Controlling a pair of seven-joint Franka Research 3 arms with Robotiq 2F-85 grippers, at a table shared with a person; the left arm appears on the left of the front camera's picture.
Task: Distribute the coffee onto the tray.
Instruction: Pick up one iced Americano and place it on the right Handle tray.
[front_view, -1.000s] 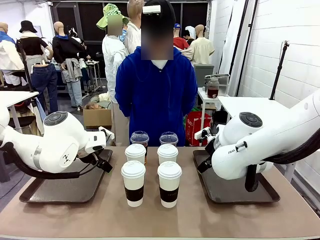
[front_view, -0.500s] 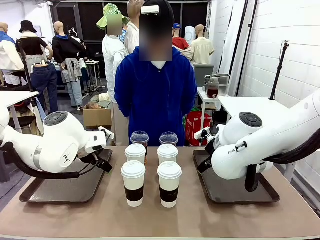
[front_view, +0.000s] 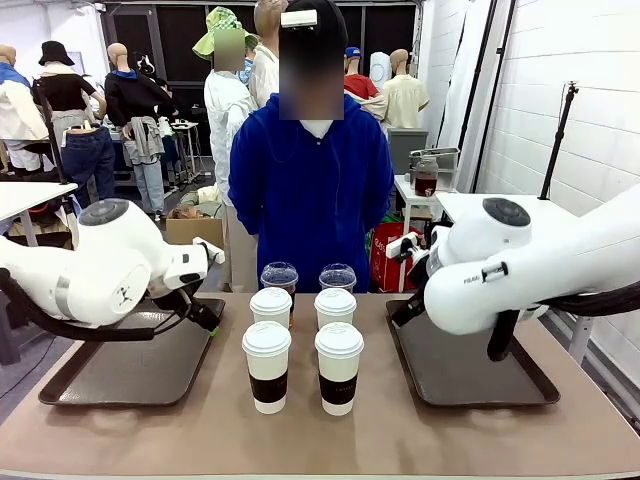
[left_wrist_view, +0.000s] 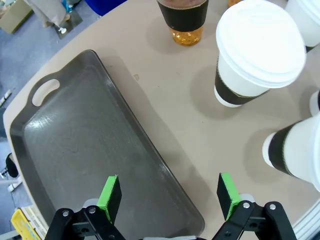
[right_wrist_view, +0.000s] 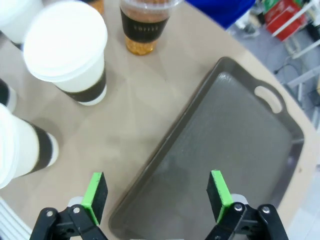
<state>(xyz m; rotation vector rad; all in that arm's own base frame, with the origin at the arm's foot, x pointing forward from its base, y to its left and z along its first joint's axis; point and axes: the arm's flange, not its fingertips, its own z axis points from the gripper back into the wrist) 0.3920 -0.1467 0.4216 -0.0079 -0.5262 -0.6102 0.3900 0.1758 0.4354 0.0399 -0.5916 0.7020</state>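
Both arms have lifted slightly. Left hand (left_wrist_view: 169, 192) over left tray (left_wrist_view: 75, 150) and right hand (right_wrist_view: 157, 192) over right tray (right_wrist_view: 235, 150) both gape wide, empty. Coffee cups (front_view: 338, 365) sit untouched mid-counter (front_view: 300, 440); distribution not yet begun.

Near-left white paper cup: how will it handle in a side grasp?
The paper cup is tall on a narrow base, so a high push probably tips it. Its paper wall likely dents under a hard squeeze, maybe popping the lid. Its brown sleeve looks the grippiest band.
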